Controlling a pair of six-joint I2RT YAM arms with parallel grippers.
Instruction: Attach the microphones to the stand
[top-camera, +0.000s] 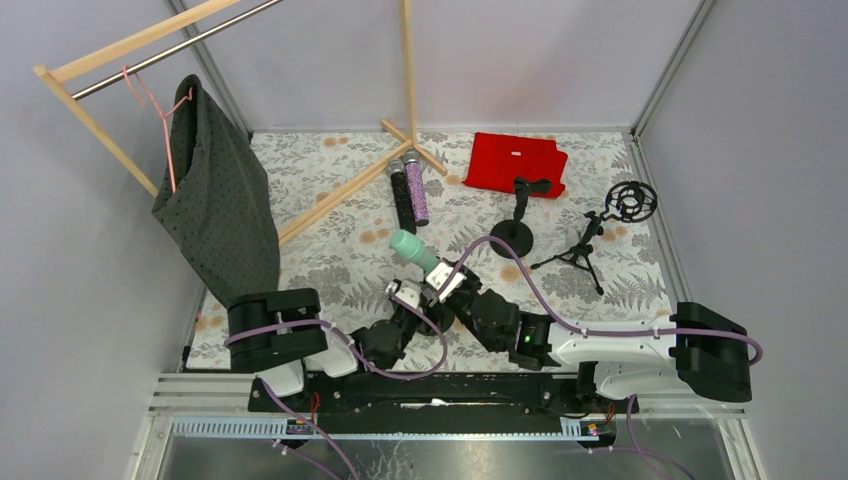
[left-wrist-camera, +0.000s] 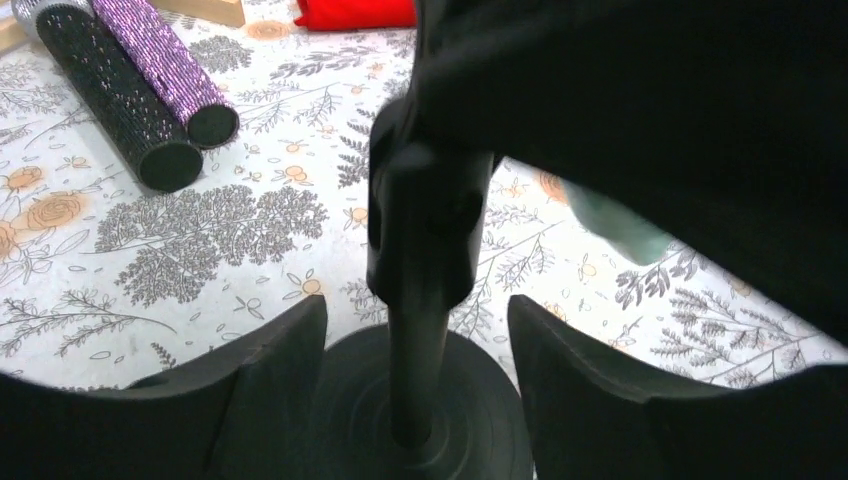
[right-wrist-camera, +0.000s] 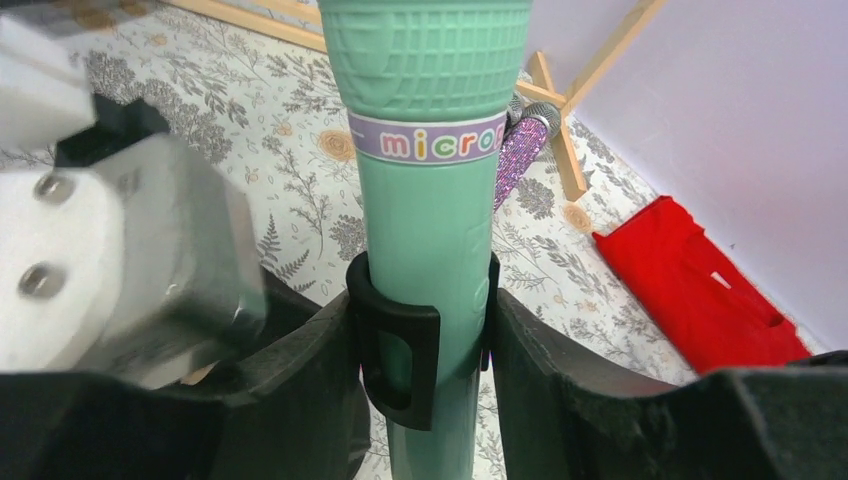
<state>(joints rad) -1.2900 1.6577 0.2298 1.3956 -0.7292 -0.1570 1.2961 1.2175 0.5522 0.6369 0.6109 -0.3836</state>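
Note:
The mint-green microphone (top-camera: 412, 248) (right-wrist-camera: 425, 200) sits in the black clip (right-wrist-camera: 395, 350) of a round-base stand (left-wrist-camera: 420, 300). My right gripper (top-camera: 440, 280) (right-wrist-camera: 425, 305) is shut on it, with its fingers pressing at the clip's height. My left gripper (top-camera: 405, 300) (left-wrist-camera: 418, 303) straddles the stand's post, its fingers open above the disc base (left-wrist-camera: 480, 420). In the top view the arms hide this stand. The black microphone (top-camera: 401, 195) (left-wrist-camera: 115, 95) and the glittery purple one (top-camera: 416, 190) (left-wrist-camera: 165, 65) lie side by side on the floral cloth, beyond the grippers.
A second round-base stand with a clip (top-camera: 515, 225) and a small tripod with a ring mount (top-camera: 600, 230) stand to the right. A red cloth (top-camera: 517, 162) lies at the back. A wooden clothes rack (top-camera: 330, 195) with a dark hanging garment (top-camera: 220, 200) fills the left.

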